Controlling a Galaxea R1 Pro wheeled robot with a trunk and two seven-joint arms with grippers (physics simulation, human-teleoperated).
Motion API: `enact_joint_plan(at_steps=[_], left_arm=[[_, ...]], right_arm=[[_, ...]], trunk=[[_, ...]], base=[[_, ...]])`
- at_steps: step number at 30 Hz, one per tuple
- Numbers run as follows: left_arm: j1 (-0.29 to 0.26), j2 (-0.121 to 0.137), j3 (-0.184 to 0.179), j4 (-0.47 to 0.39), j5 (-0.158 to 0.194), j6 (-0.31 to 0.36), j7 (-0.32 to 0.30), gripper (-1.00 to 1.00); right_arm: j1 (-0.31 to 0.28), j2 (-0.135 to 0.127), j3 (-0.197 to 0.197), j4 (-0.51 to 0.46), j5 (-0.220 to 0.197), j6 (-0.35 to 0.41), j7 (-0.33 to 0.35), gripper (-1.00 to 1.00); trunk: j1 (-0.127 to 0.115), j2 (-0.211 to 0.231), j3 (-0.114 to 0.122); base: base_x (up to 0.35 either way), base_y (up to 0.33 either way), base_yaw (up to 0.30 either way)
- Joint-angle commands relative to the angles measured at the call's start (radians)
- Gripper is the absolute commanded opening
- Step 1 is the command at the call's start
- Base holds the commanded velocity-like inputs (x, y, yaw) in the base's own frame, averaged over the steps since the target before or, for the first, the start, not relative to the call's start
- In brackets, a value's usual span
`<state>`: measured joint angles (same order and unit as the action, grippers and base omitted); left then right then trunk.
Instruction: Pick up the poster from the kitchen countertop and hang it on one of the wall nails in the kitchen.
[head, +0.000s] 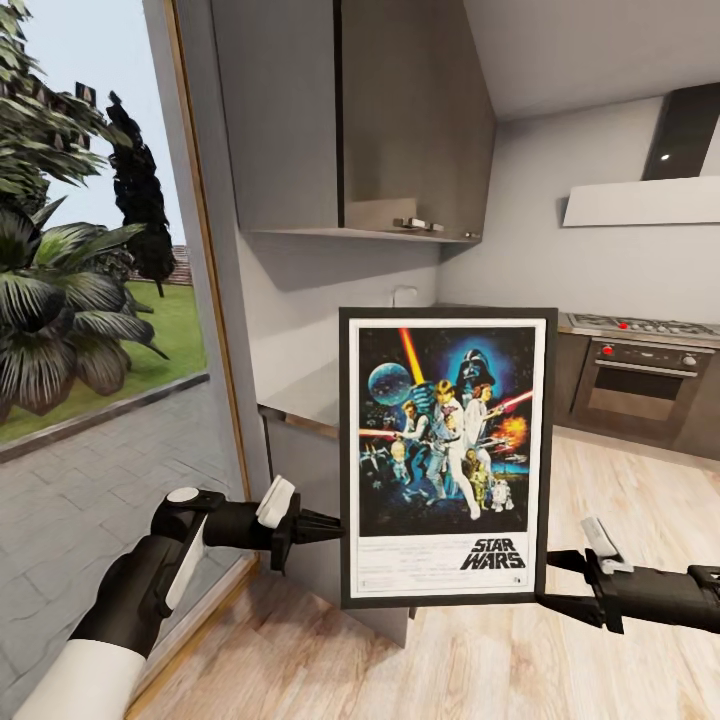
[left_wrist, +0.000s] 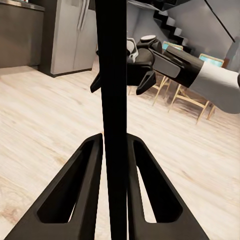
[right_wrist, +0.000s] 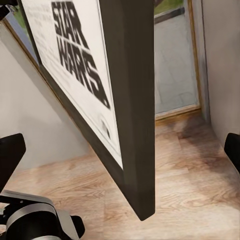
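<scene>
Poster: the framed Star Wars poster (head: 447, 456) is upright in mid-air ahead of the robot, artwork facing the head camera, lifted off the kitchen countertop (head: 305, 398), whose grey top runs behind it under the wall cabinet (head: 350, 118).
Left gripper: the left gripper (head: 325, 527) meets the poster's left edge low down; in the left wrist view its two fingers (left_wrist: 75, 195) are pressed against either face of the black frame edge (left_wrist: 114, 110), clamped on it.
Right gripper: the right gripper (head: 560, 585) sits at the poster's lower right corner; in the right wrist view its fingertips (right_wrist: 11, 155) are spread wide, well apart from the frame corner (right_wrist: 135, 165) between them, gripping nothing.
Surroundings: oven (head: 640, 385) and hob along the far wall, range hood (head: 640, 200) above, wooden floor (head: 600, 500) below, glass door (head: 100, 350) to the garden at the left.
</scene>
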<state>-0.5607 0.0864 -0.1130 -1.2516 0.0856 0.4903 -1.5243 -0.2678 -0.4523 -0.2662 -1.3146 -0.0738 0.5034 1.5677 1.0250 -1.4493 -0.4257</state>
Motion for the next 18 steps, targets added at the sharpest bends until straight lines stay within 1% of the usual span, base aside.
enact_joint_plan(at_steps=[1, 17, 18], left_arm=[[-0.001, 0.001, -0.002, 0.0, 0.003, 0.007, 0.001, -1.0], [-0.001, 0.001, -0.002, -0.002, 0.003, 0.007, 0.0, -1.0], [-0.001, 0.001, -0.002, -0.002, 0.003, 0.007, 0.0, -1.0]], right_arm=[[-0.001, 0.0, 0.0, 0.0, -0.001, 0.011, 0.003, 1.0], [-0.001, 0.0, 0.001, 0.0, -0.001, 0.011, 0.003, 1.0], [-0.001, 0.0, 0.001, 0.0, -0.001, 0.011, 0.003, -1.0]], trunk=[[0.0, -0.001, -0.001], [0.0, -0.001, -0.001], [0.0, -0.001, -0.001]], base=[[0.0, 0.0, 0.0], [0.0, 0.0, 0.0], [0.0, 0.0, 0.0]])
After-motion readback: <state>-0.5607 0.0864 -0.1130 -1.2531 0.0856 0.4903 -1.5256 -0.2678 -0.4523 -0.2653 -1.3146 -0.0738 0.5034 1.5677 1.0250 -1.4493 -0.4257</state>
